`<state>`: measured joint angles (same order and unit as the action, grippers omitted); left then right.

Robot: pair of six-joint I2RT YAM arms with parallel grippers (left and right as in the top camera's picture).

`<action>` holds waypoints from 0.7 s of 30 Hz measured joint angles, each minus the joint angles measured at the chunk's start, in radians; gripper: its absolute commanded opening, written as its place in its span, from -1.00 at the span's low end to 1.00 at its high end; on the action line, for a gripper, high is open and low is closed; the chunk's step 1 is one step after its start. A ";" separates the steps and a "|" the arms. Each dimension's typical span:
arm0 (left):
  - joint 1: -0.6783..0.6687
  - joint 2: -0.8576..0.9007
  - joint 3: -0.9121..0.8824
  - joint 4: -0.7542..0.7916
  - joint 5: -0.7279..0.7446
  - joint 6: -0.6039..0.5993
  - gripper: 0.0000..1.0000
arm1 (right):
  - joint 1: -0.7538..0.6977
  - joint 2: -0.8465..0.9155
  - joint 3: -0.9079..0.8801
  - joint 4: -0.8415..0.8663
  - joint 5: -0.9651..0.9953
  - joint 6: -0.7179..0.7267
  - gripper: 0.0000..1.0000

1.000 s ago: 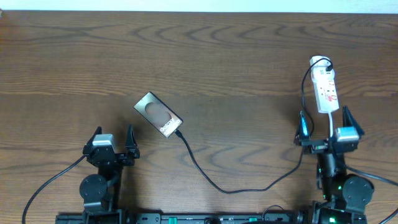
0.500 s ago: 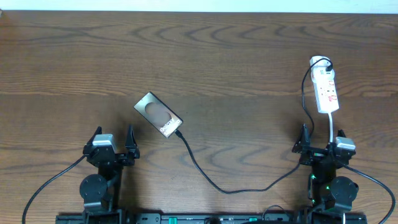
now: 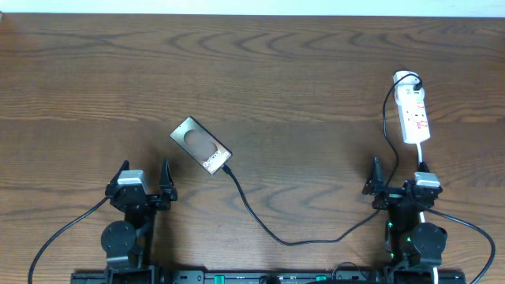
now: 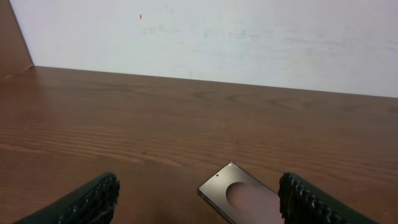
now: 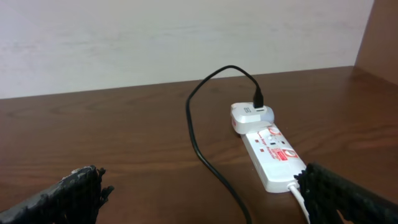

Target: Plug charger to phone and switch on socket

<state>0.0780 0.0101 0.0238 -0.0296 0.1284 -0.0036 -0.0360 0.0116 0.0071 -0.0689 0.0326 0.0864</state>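
Note:
The phone (image 3: pixel 200 145) lies back up at the table's middle left; it also shows in the left wrist view (image 4: pixel 239 198). The black charger cable (image 3: pixel 276 234) runs from the phone's lower end across the front to the socket (image 3: pixel 414 115) at the right, where its plug sits in a white adapter (image 5: pixel 251 116). The socket also shows in the right wrist view (image 5: pixel 273 156). My left gripper (image 3: pixel 142 181) is open and empty, below and left of the phone. My right gripper (image 3: pixel 396 183) is open and empty, just in front of the socket.
The socket's white cord (image 3: pixel 424 160) runs from its near end toward my right arm. A pale wall (image 4: pixel 217 37) stands behind the table's far edge. The brown wooden tabletop (image 3: pixel 276 79) stretches between phone and socket.
My right gripper has drawn back toward the front edge and shifted slightly left, away from the socket. The left arm, phone and cable have not moved.

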 measured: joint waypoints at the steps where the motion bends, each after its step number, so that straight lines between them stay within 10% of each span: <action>1: 0.000 0.000 0.000 0.000 0.000 0.000 0.65 | 0.016 0.000 0.000 0.002 0.013 -0.006 0.99; 21: 0.000 0.000 0.000 0.000 0.000 0.000 0.66 | 0.032 0.000 0.000 0.005 0.053 -0.019 0.99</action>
<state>0.0780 0.0101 0.0238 -0.0296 0.1284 -0.0036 -0.0044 0.0116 0.0071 -0.0639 0.0853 0.0669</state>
